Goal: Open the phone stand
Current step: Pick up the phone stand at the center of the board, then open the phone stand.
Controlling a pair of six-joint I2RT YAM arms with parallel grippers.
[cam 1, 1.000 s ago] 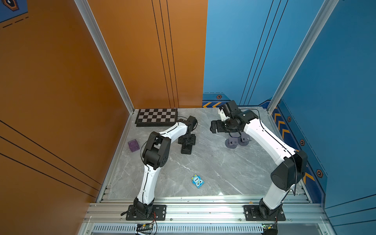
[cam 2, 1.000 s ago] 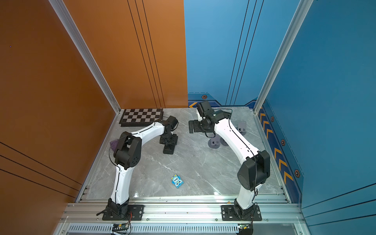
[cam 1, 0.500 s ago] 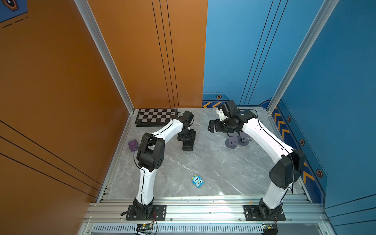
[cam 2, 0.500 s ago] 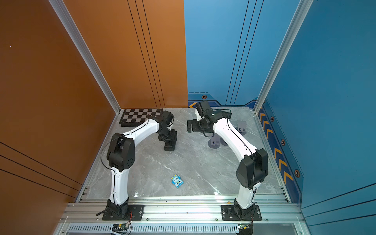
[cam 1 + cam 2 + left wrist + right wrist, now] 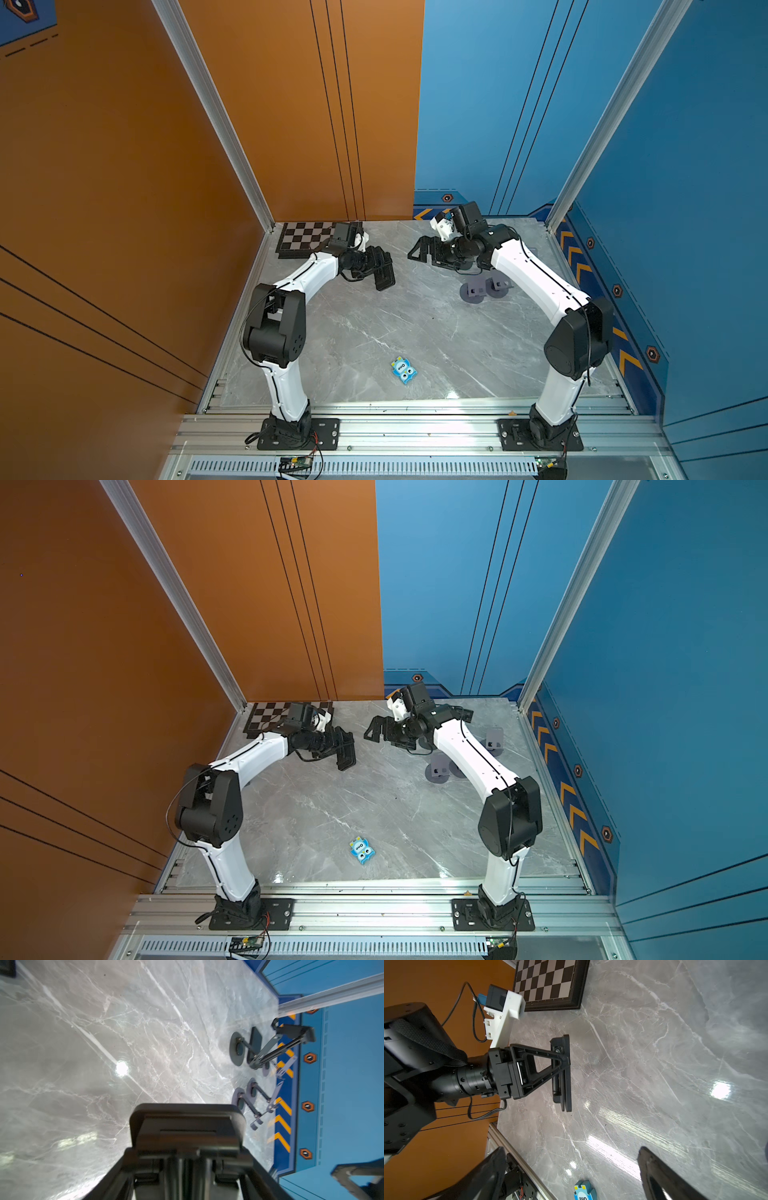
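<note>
Phone stand (image 5: pixel 564 1095), the black one, is being held left of centre, past the middle, so going front to back. Closest to the front edge, a little blue box (image 5: pixel 404 371) with cartoon eyes is lying flat on the marble surface (image 5: pixel 374 332), well apart from everything else. Further in on the right, a few gray round-based stands (image 5: pixel 473 289) are standing unfolded, partly under the right forearm (image 5: pixel 536 278). Roughly level with them on the left, the left gripper (image 5: pixel 563 1061) is clamping its jaws on the phone stand, which is looking folded flat and tipped up on edge. Can't tell if its lower edge is touching the surface. Just past that, the right gripper (image 5: pixel 415 253) is hovering with jaws spread wide, holding nothing, pointing toward the stand. Chessboard (image 5: pixel 303 239) is lying in the far left corner.
</note>
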